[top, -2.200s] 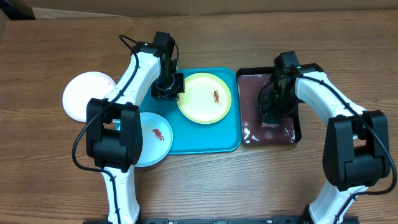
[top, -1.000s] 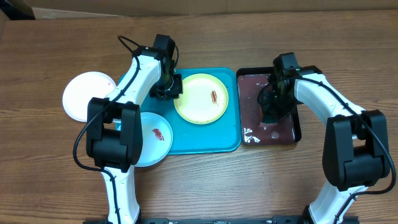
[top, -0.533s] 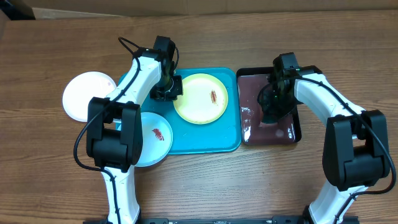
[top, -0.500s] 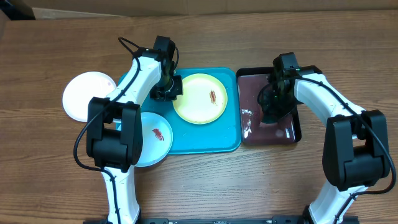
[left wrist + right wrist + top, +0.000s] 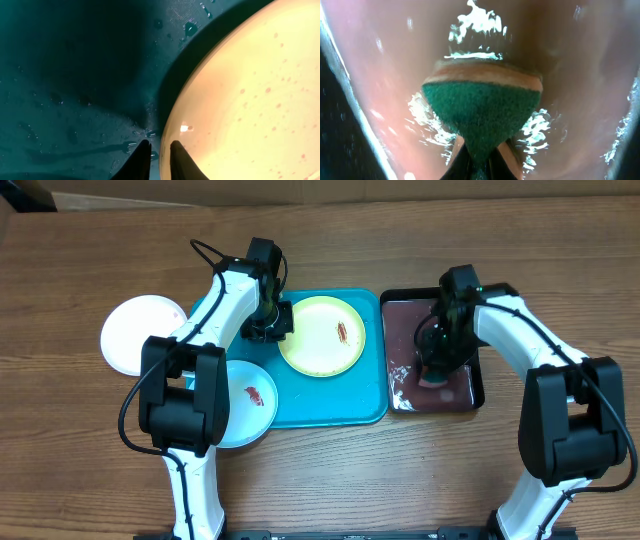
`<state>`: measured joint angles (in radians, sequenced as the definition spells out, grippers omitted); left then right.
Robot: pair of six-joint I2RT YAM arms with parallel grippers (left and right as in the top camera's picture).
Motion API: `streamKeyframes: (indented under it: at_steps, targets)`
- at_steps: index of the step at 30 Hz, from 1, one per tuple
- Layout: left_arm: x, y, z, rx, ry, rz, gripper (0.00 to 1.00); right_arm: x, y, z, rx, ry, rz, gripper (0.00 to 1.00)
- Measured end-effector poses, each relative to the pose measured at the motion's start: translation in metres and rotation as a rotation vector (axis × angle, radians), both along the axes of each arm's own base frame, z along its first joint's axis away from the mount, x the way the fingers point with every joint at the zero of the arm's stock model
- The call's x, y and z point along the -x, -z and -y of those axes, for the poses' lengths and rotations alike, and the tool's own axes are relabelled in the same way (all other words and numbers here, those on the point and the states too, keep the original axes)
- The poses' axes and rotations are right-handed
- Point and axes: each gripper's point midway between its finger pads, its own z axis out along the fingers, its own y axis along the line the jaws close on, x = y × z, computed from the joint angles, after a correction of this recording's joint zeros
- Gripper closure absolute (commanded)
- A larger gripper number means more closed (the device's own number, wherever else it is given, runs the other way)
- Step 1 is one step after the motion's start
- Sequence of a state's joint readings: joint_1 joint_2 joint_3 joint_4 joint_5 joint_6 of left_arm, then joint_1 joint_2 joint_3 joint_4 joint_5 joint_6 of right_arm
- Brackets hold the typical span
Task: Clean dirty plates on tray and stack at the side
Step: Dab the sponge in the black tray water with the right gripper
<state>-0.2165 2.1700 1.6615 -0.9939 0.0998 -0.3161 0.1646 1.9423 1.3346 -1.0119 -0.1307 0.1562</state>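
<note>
Your right gripper (image 5: 480, 152) has clamped down on the sponge (image 5: 480, 107) in the black tray (image 5: 400, 330); left gripper (image 5: 159, 152) straddles the yellow-green plate (image 5: 318, 350) at its 9 o'clock rim.

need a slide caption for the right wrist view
Right end effector pinches a green sponge in the reddish water of the black tray.

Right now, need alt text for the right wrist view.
The right hand pinches a green sponge, tan backing on its far side, low in reddish water flecked with white glints. The black tray shows as a dark wall along the left edge.
</note>
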Motion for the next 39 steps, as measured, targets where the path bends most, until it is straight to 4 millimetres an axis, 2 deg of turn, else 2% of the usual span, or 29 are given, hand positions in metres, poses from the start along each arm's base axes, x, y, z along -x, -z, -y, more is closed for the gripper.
streamKeyframes:
  at_steps: [3,7,10,12,15,25,28,30,35,39]
  targets:
    - [0.0,0.0,0.0,0.0,0.0,-0.001,0.79,-0.01,-0.027,-0.002,0.0,0.0,0.002,0.96]
    - [-0.001,0.0,0.0,0.001,0.0,0.005,0.78,-0.034,-0.068,-0.013,-0.011,-0.029,0.09,0.96]
    - [-0.004,0.0,0.001,0.004,0.0,0.016,0.8,-0.034,-0.082,-0.021,0.008,-0.067,0.124,0.96]
    - [-0.006,0.0,0.001,0.005,0.0,0.023,0.83,-0.029,-0.083,-0.025,0.042,-0.096,0.125,0.96]
    - [-0.006,0.0,0.001,0.006,0.0,0.026,0.96,-0.027,-0.081,-0.031,0.079,-0.126,0.133,0.96]
    - [-0.004,0.0,0.001,0.004,-0.005,0.018,0.96,-0.029,-0.06,-0.028,0.118,-0.121,0.154,0.96]
    - [-0.003,0.0,0.001,0.003,-0.022,0.01,0.86,-0.03,-0.054,-0.026,0.129,-0.119,0.161,0.95]
    - [-0.002,0.0,-0.001,-0.004,-0.028,0.005,0.85,-0.026,-0.05,-0.024,0.138,-0.118,0.148,0.96]
    - [0.0,0.0,-0.002,-0.011,-0.033,-0.003,0.96,-0.023,-0.049,-0.022,0.149,-0.118,0.135,0.96]
    - [0.001,0.001,-0.003,-0.014,-0.034,-0.006,0.96,-0.018,-0.052,-0.02,0.154,-0.12,0.113,0.96]
